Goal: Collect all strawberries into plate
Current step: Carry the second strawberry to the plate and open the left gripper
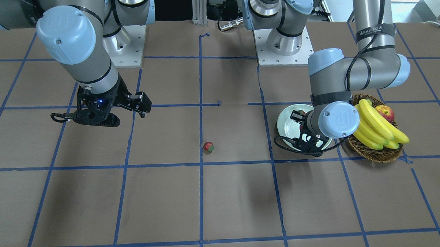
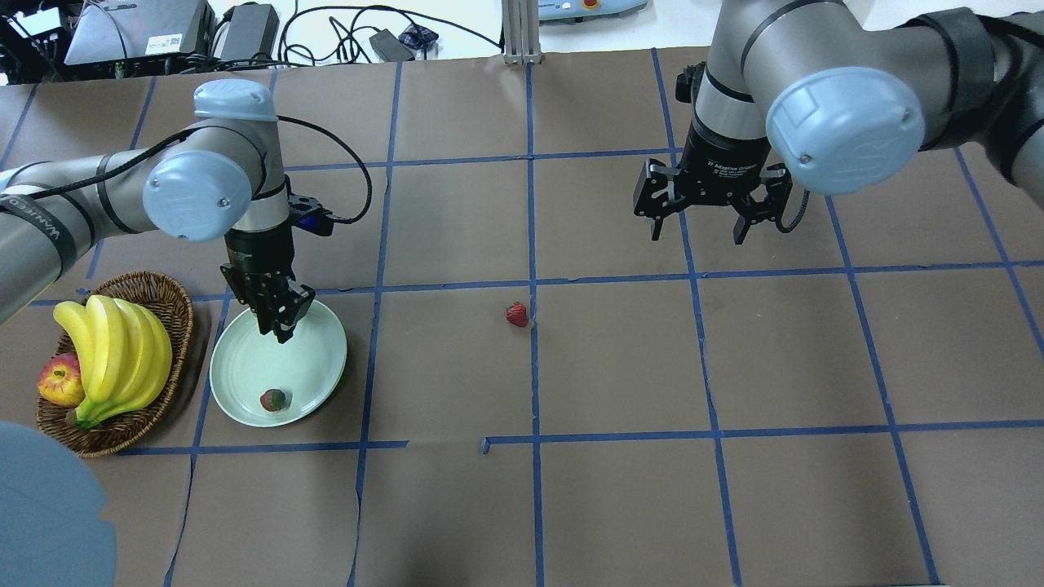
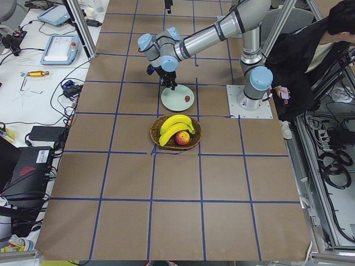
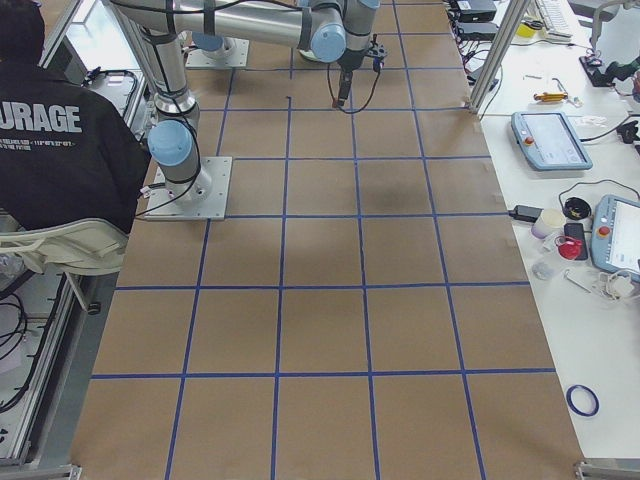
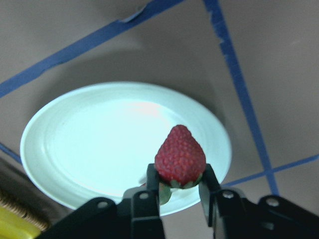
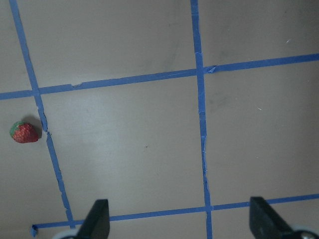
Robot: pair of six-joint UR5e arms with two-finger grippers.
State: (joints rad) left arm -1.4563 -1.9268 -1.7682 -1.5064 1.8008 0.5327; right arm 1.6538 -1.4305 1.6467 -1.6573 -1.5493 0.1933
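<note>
My left gripper [image 5: 180, 175] is shut on a red strawberry [image 5: 180, 155] and holds it above the pale mint-green plate [image 5: 75, 149]. In the overhead view the left gripper [image 2: 277, 322] hangs over the plate's far rim [image 2: 236, 367]. A second strawberry [image 2: 272, 399] lies in the plate near its robot-side edge. A third strawberry [image 2: 516, 314] lies on the table at mid-width; it also shows in the front view [image 1: 208, 147] and the right wrist view [image 6: 25, 132]. My right gripper [image 2: 700, 224] is open and empty, raised above the table, beyond and to the right of that strawberry.
A brown wicker basket [image 2: 167, 297] with bananas [image 2: 114, 350] and a red-yellow apple [image 2: 59, 381] stands just left of the plate. Blue tape lines grid the brown table. A person sits by the robot's base in the side views.
</note>
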